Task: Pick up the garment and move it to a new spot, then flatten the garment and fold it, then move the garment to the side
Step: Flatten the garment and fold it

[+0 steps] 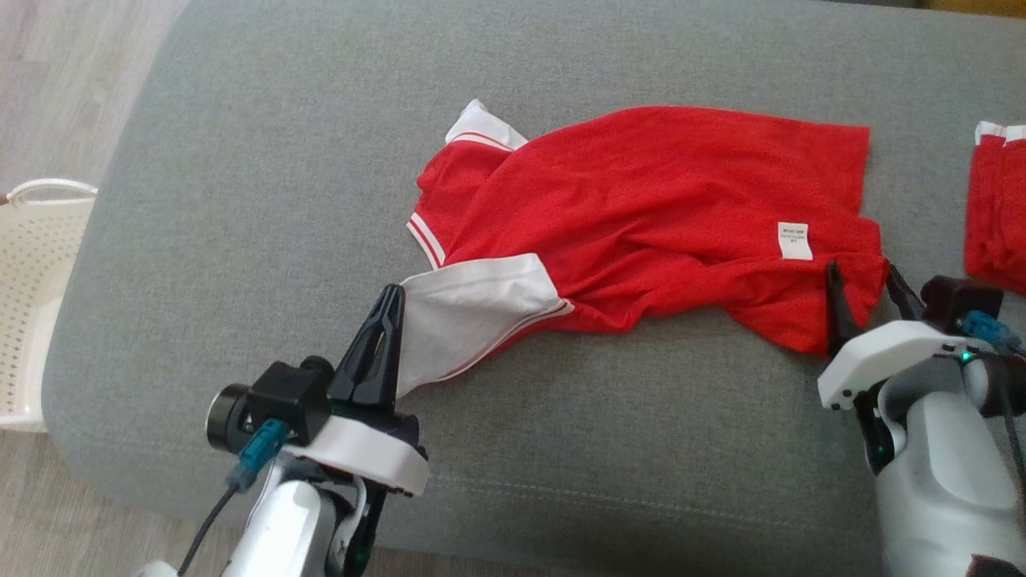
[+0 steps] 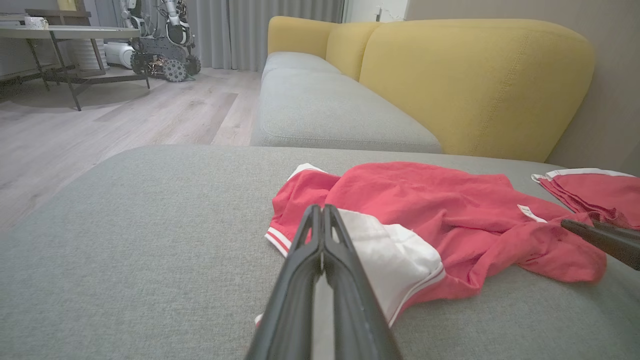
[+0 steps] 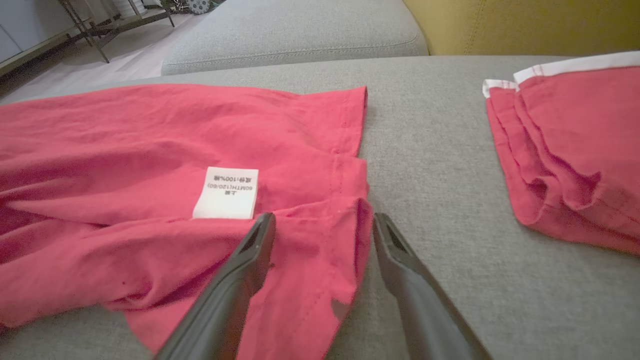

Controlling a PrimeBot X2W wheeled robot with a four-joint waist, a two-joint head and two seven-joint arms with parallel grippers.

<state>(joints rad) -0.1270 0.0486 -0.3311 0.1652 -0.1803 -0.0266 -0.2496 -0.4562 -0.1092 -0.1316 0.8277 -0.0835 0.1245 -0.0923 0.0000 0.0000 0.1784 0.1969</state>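
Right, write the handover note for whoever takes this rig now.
Left tool: shut on the white sleeve of the red shirt.
Right tool: open, one finger on either side of the hem corner near the care label, not yet closed.
The shirt lies crumpled on the grey cushion; a second red garment lies apart to its right.
Done: one end gripped.
Left: close the right tool, pull the shirt flat, fold it, move it aside.

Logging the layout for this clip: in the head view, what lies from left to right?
White basket → left tool → red garment → right tool → second red garment.
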